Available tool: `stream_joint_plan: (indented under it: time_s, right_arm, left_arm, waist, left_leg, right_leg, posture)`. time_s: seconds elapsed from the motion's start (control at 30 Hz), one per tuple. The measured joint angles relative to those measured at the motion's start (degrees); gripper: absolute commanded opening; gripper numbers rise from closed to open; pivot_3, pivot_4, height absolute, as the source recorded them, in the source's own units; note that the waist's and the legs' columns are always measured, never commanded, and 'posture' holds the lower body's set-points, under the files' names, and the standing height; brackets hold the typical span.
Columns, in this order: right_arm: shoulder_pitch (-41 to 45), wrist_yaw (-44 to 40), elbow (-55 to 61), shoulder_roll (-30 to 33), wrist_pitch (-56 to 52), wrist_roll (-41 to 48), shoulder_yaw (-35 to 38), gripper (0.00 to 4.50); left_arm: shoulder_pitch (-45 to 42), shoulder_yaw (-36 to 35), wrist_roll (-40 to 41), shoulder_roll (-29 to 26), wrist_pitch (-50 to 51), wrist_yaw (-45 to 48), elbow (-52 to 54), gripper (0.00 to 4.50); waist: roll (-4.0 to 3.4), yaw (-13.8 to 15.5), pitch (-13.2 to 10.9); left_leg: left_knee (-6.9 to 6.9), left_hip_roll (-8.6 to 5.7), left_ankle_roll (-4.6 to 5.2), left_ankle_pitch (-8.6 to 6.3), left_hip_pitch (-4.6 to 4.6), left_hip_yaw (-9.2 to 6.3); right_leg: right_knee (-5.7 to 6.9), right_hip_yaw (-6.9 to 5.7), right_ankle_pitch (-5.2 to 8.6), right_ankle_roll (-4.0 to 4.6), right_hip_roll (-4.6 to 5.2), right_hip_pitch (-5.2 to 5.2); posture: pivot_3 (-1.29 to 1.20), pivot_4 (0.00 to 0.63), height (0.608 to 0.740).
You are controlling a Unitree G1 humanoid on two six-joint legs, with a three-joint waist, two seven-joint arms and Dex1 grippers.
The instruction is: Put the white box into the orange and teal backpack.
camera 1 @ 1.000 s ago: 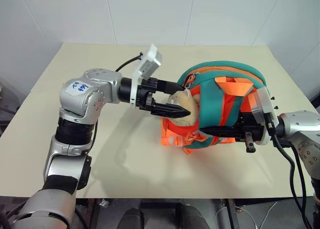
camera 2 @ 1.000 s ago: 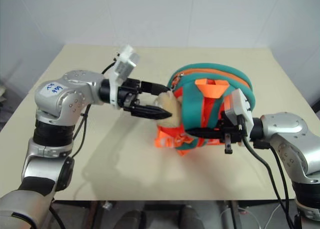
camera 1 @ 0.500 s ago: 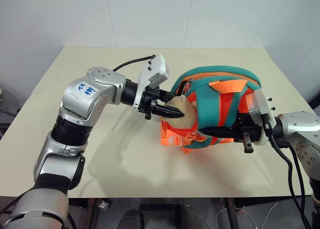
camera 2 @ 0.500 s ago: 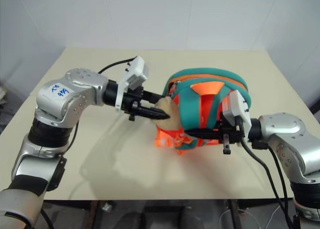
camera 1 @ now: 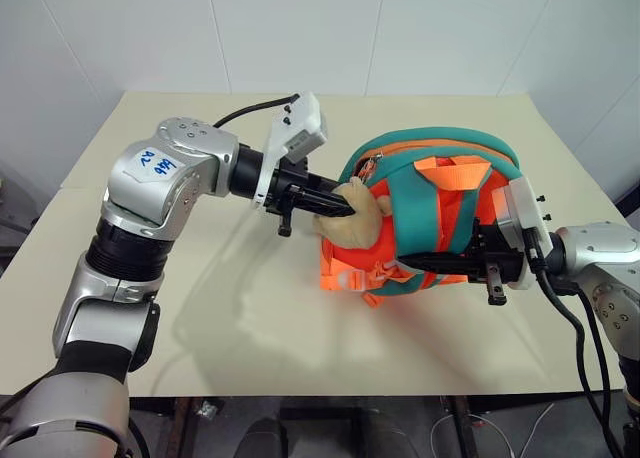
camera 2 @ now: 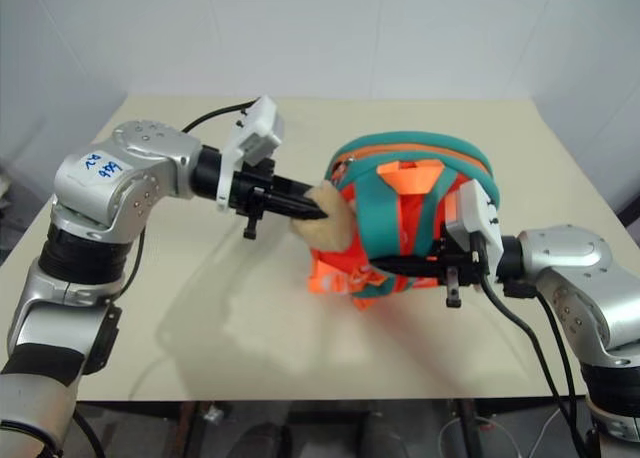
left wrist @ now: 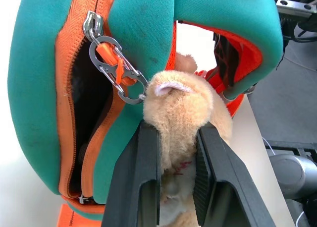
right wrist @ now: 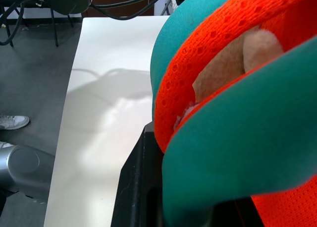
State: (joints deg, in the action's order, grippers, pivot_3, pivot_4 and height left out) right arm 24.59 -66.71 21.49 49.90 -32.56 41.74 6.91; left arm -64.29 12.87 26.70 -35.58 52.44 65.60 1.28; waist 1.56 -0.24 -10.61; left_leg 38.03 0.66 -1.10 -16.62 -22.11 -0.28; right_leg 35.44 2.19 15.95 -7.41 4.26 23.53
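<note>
The left pincer (camera 1: 345, 207) is clamped on the tan plush toy (camera 1: 358, 221) hanging at the backpack's (camera 1: 440, 213) left side, above the counter (camera 1: 250, 308). The right pincer (camera 1: 420, 266) reaches into the backpack's straps from the right, closed on a teal strap (camera 1: 435, 261).

In the left wrist view, both fingers (left wrist: 141, 172) squeeze the toy beside the backpack's metal clip (left wrist: 116, 71) and part-open zipper (left wrist: 67, 108).

In the right wrist view, teal and orange straps (right wrist: 218, 68) lie across the pincer.
</note>
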Motion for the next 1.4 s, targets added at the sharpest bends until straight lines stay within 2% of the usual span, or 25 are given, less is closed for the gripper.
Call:
stream_joint_plan:
  time_s: [0.43, 0.73, 1.0, 1.4]
  right_arm:
    - [-0.41, 0.51, -0.01, 0.01, 0.0, -0.3, 0.01, 0.63]
    - [-1.05, 1.08, 0.11, 0.01, 0.05, -0.31, 0.03, 0.63]
    - [-2.33, 1.11, 0.41, 0.05, 0.15, -0.28, 0.3, 0.63]
    - [-2.32, 0.94, 0.35, 0.05, 0.98, -0.36, 0.29, 0.63]
  left_arm:
    - [-2.19, -0.86, -2.44, -8.51, -7.56, 5.81, -5.14, 0.46]
    - [-2.42, -0.58, -4.44, -9.9, -11.77, 7.96, -9.11, 0.46]
    - [-2.8, -0.95, -9.04, -12.72, -17.09, 8.02, -18.17, 0.46]
    - [-3.58, 4.27, -16.68, -13.04, -26.81, 17.0, -29.25, 0.46]
  waist:
    - [-0.02, 0.1, -0.01]
    - [-0.02, -0.1, -0.02]
    - [-0.02, 0.06, -0.02]
    - [-0.02, -0.02, -0.02]
  left_leg:
    - [-0.09, 0.0, 0.01, -0.01, -0.1, 0.02]
    - [-0.08, 0.02, 0.01, -0.01, -0.09, 0.04]
    - [-0.08, 0.04, 0.02, -0.01, -0.08, 0.04]
    - [-0.1, 0.06, 0.04, -0.02, -0.08, 0.06]
  right_leg:
    - [-0.01, -0.01, 0.0, 0.01, -0.02, 0.08]
    - [0.01, 0.0, 0.0, 0.0, -0.03, 0.09]
    - [0.0, 0.0, 0.01, 0.03, -0.06, 0.09]
    - [0.01, 0.0, 0.02, 0.03, -0.08, 0.11]
  posture:
    - [0.0, 0.15, 0.74]
    - [0.0, 0.15, 0.74]
    - [0.0, 0.15, 0.74]
    - [0.0, 0.15, 0.74]
